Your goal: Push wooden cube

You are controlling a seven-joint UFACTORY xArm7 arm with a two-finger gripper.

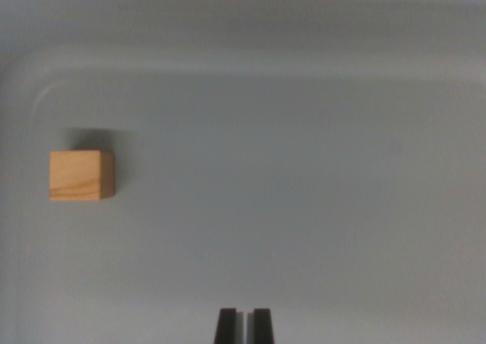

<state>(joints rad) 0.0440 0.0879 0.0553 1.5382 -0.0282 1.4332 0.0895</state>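
No text, label, brand, number or sign could be read anywhere in the wrist view. The wooden cube (pixel 81 175) showed only bare grain on its faces, and the grey tray (pixel 304 169) beneath it carried no markings.

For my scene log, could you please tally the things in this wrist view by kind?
wooden cube: 1
grey tray: 1
gripper: 1, fingers nearly together, holding nothing
Total: 3

There is one wooden cube (pixel 81 175) on one grey tray (pixel 319 169). One pincer (pixel 244 326) shows at the bottom edge, with two dark fingers (pixel 225 325).
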